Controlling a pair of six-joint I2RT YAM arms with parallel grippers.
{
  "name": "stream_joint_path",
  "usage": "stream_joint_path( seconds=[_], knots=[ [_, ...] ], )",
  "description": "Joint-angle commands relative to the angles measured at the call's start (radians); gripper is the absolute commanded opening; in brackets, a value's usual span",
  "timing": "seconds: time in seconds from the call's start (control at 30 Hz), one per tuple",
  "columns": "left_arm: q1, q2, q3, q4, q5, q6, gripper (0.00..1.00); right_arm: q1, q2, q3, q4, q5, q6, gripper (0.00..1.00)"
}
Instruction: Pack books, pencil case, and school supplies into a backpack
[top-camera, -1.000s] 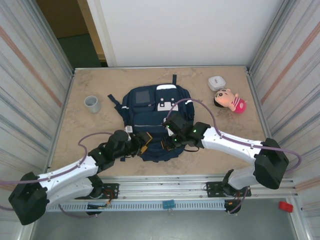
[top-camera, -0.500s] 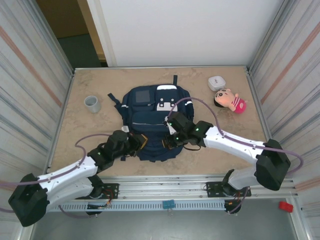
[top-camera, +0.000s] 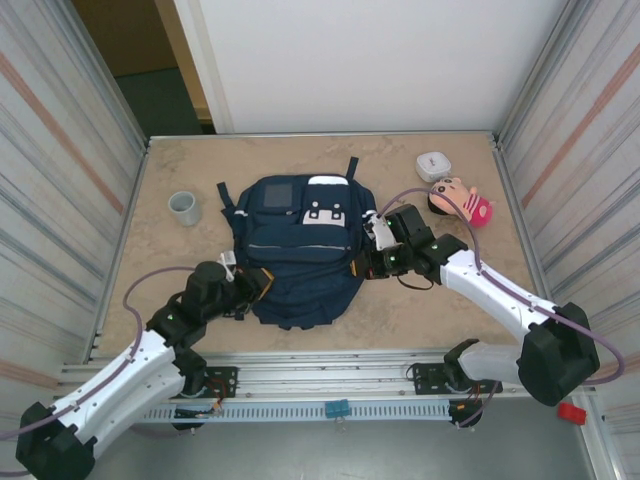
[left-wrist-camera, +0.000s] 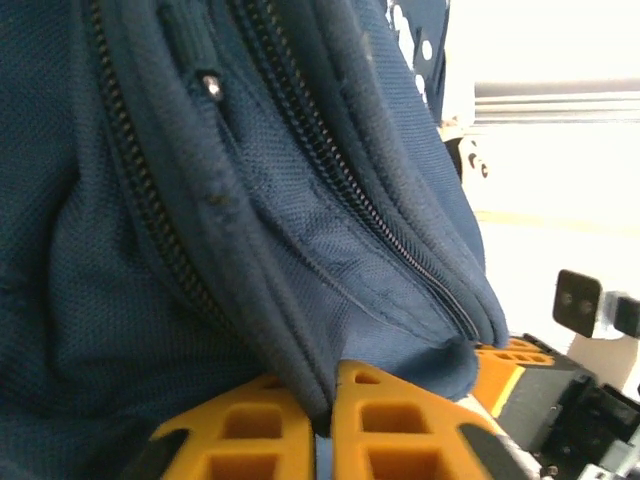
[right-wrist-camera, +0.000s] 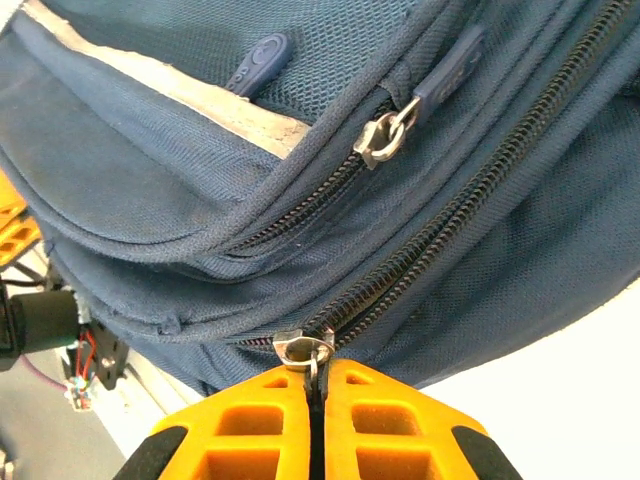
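Backpack (top-camera: 300, 240) lies flat mid-frame in top view. Main zip looks mostly shut, so packing prob done and only closing is left. R gripper (right-wrist-camera: 318, 372) pinches zip pull (right-wrist-camera: 306, 349) at bag's right edge. L gripper (left-wrist-camera: 325, 385) nips a fabric fold, lower left. Vs 1 s ago: bag swung slightly left, R gripper went from bag's lower middle to right edge.

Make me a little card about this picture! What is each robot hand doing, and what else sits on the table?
backpack: navy, lying flat mid-table
left gripper: shut on a fold of fabric at the backpack's near-left corner
right gripper: shut on a metal zipper pull at the backpack's right side
cup: grey, left of the backpack, apart from it
doll: pink clothes, far right
white case: small, just behind the doll
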Motion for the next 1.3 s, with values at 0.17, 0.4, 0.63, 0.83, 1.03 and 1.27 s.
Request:
stream_joint_path(
  seconds=[0.17,0.4,0.63,0.83,1.03,1.27],
  knots=[
    [-0.034,0.046,0.169,-0.115,-0.09,0.544,0.67,0.004,-0.029,0.005,0.011,-0.007,-0.045,0.0],
    [-0.17,0.104,0.294,-0.135,-0.183,1.245,0.68,0.005,0.002,0.019,0.006,-0.012,-0.043,0.0],
    [-0.288,0.29,0.386,-0.118,-0.115,1.634,0.69,0.031,0.027,0.027,0.042,0.028,-0.02,0.0],
    [-0.404,0.524,0.521,-0.128,-0.242,1.843,0.71,0.038,0.019,0.05,0.037,0.04,-0.021,0.0],
    [-0.424,0.75,0.62,-0.137,-0.363,1.968,0.6,0.051,0.0,0.04,0.066,0.07,-0.019,0.0],
    [-0.43,0.721,0.596,-0.095,-0.286,1.952,0.05,0.046,-0.014,0.003,0.053,0.266,0.079,0.0]
  ],
)
